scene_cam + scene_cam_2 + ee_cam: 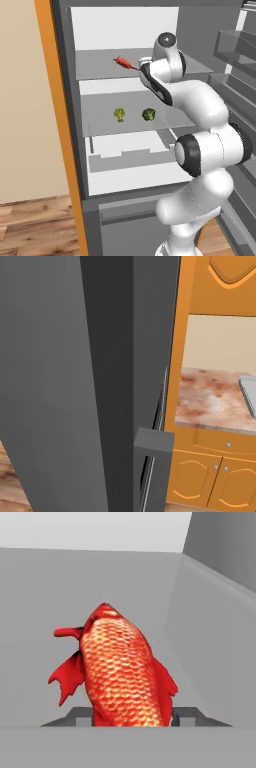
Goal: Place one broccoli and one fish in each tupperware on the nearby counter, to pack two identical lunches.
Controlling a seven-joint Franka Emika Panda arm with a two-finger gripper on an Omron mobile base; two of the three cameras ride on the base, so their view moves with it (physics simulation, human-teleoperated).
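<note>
One scaly red fish [122, 667] – pinched btwn hand [132, 716] tips.

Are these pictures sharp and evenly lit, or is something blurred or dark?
Left base view: flat, even light, the broccoli small and soft. Right base view: the grey fridge door looms dark. Hand view: the fish close and sharp, no glare.

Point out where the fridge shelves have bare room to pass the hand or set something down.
Top shelf: bare left of the fish; crowded to its right, where the gripper closes on the fish. Middle shelf: bare left of the two broccoli and in front of them; the gap between them is narrow. The arm covers the shelves' right ends.
</note>
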